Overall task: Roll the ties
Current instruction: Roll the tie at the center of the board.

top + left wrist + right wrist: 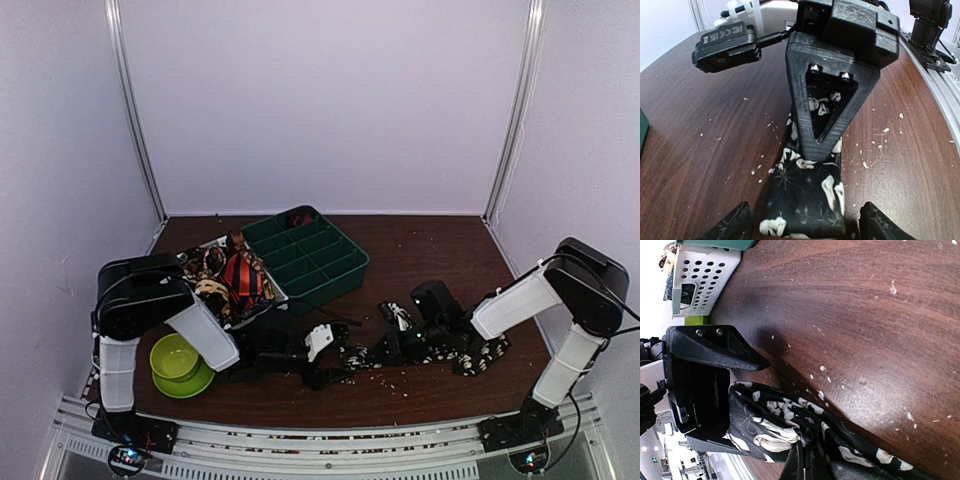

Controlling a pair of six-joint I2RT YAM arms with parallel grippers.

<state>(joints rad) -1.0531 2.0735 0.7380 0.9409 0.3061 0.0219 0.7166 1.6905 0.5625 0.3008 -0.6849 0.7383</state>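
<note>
Top external view: a black tie [478,356] with cream flower spots lies stretched across the near middle of the dark wooden tabletop [430,250], between the two arms, which both reach in low over it. Behind it sits a green tray [345,275] split into compartments, one far corner compartment holding something dark red. Touching the tray's left side is a white basket [215,243] with a red-and-black striped tie [243,280] and a brown-gold tie [205,265] heaped inside. A green bowl [175,358] stands by the left arm's base.

From the left wrist, the left gripper [805,225] is spread wide – its fingers [737,222] sit on either side of the black tie's flat end, each a little clear of the cloth, holding nothing. Just beyond, the right gripper [819,150] comes down onto the same tie further along its length.

The right wrist view shows that gripper closed tight, the cloth bunched into folds at its tips – it appears to pinch the tie there. The tie's end runs on between the other gripper's open fingers. White flecks [885,131] dot the wood around the tie.
</note>
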